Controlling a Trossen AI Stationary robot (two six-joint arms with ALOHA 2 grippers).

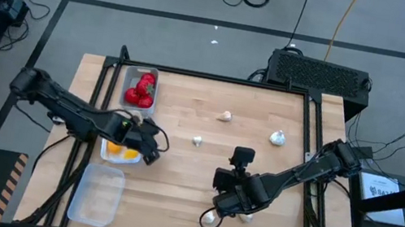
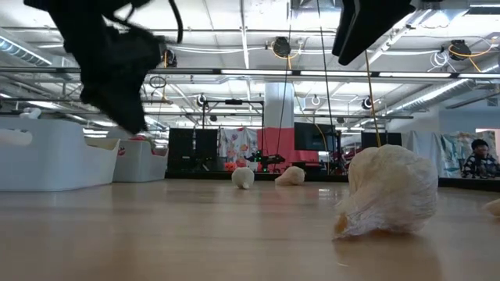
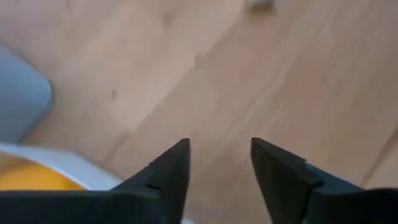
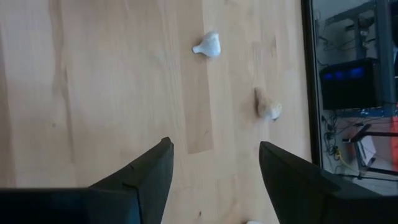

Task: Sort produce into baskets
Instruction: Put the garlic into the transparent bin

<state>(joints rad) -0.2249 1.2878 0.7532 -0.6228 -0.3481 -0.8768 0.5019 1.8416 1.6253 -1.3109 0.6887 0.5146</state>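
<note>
- Pale wood-plank table (image 1: pixel 202 163); papery whitish garlic bulbs (image 1: pixel 278 138) lie loose.
- Grey tray (image 1: pixel 131 78) holds red pieces (image 1: pixel 141 92).
- Left claw (image 1: pixel 154 148) spread, empty; right claw (image 1: pixel 230 167) likewise.

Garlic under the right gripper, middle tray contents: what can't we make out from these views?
- Garlic bulb, high view: the right gripper covers most of it, so contact is unclear.
- Middle tray, high view: the left gripper and its arm hide most of the yellow pieces; no count possible.
- Left wrist view: yellow piece cut by the edge.
</note>
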